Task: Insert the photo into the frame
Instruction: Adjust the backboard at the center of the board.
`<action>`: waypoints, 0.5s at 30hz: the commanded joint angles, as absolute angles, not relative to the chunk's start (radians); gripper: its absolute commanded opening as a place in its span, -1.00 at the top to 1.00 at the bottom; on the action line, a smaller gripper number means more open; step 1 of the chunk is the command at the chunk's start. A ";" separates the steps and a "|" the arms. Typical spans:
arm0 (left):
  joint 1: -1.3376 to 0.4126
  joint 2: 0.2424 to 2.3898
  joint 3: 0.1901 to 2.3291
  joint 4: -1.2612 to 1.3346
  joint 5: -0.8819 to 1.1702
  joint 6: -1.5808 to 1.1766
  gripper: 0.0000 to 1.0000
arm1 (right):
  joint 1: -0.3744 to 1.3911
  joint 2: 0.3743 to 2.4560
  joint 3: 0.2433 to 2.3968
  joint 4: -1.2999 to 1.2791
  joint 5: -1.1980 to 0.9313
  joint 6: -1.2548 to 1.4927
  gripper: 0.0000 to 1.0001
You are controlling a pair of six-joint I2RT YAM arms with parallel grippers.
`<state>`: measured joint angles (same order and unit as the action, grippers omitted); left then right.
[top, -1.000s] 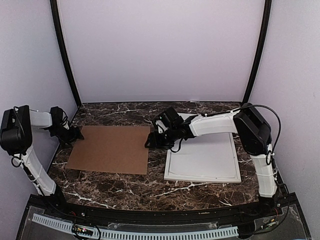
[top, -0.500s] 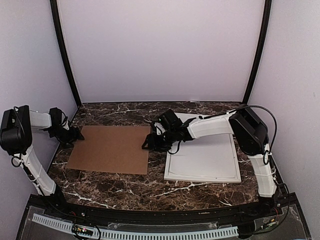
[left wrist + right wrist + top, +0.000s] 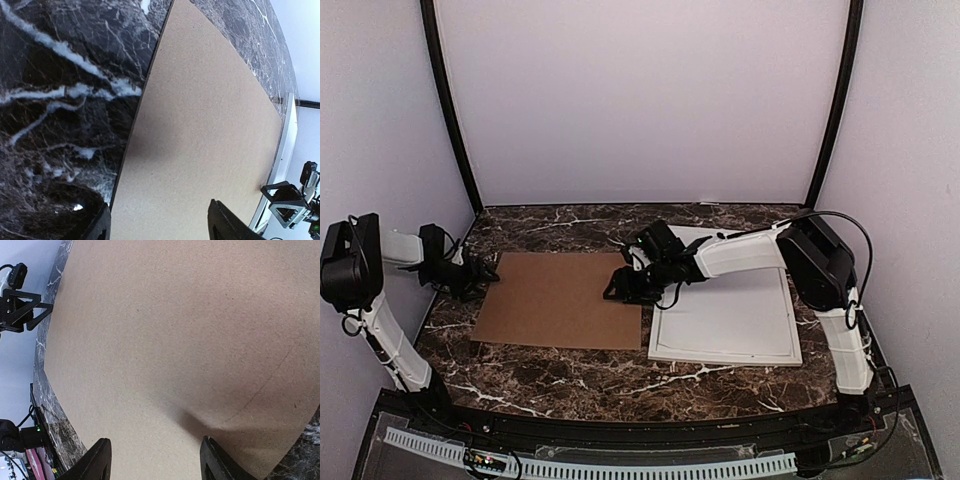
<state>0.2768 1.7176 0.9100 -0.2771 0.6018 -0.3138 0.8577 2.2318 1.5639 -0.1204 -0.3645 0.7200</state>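
Shifted toward the right edge of the counter, the brown backing board now lies just beside the frame, which rests flat at the right side. Left tool and right tool stand apart, clamping nothing, at opposite board edges. The photo is not visible. Step in hand, apparently: repositioning the board. The next move calls for more work on the brown board.

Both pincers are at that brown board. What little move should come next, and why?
Probably close the left pincer on the brown board's left edge. Its open fingers stand at that edge, the right pincer sits open at the opposite edge, and the board lies right beside the white frame.
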 commanded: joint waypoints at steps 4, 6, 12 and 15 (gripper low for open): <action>0.266 1.656 0.867 -0.283 0.685 -0.328 -0.35 | 0.864 2.236 1.573 -0.149 -0.352 0.711 -0.22; 0.265 1.651 0.870 -0.290 0.671 -0.324 -0.35 | 0.860 2.218 1.574 -0.167 -0.330 0.703 -0.22; 0.266 1.622 0.870 -0.299 0.613 -0.316 -0.43 | 0.836 2.153 1.556 -0.246 -0.236 0.665 -0.24; 0.266 1.611 0.868 -0.300 0.591 -0.311 -0.46 | 0.824 2.104 1.506 -0.246 -0.208 0.662 -0.24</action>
